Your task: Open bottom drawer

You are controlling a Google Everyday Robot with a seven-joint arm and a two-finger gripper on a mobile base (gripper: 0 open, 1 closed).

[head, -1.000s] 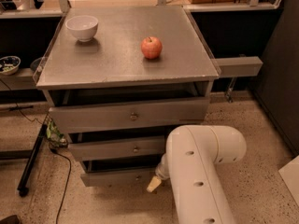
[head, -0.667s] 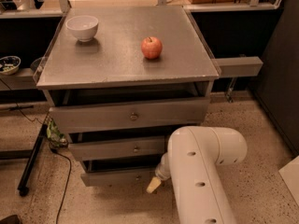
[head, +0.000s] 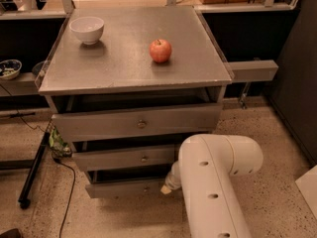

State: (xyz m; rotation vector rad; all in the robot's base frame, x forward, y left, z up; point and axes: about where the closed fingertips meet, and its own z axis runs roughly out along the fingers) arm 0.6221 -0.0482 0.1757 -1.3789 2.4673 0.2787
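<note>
The bottom drawer (head: 119, 189) is the lowest grey front of the cabinet, with a small round knob (head: 146, 188) at its centre. It sticks out slightly further than the middle drawer (head: 119, 158) above it. My white arm (head: 213, 182) reaches in from the lower right. My gripper (head: 167, 186) is mostly hidden behind the arm, and only a pale tip shows at the drawer front, just right of the knob. It does not touch the knob.
The top drawer (head: 136, 123) sits under the grey cabinet top (head: 124, 63), which carries a white bowl (head: 87, 29) and a red apple (head: 160, 50). A black stand leg (head: 32, 175) and cable lie on the floor at left. A dark panel stands at right.
</note>
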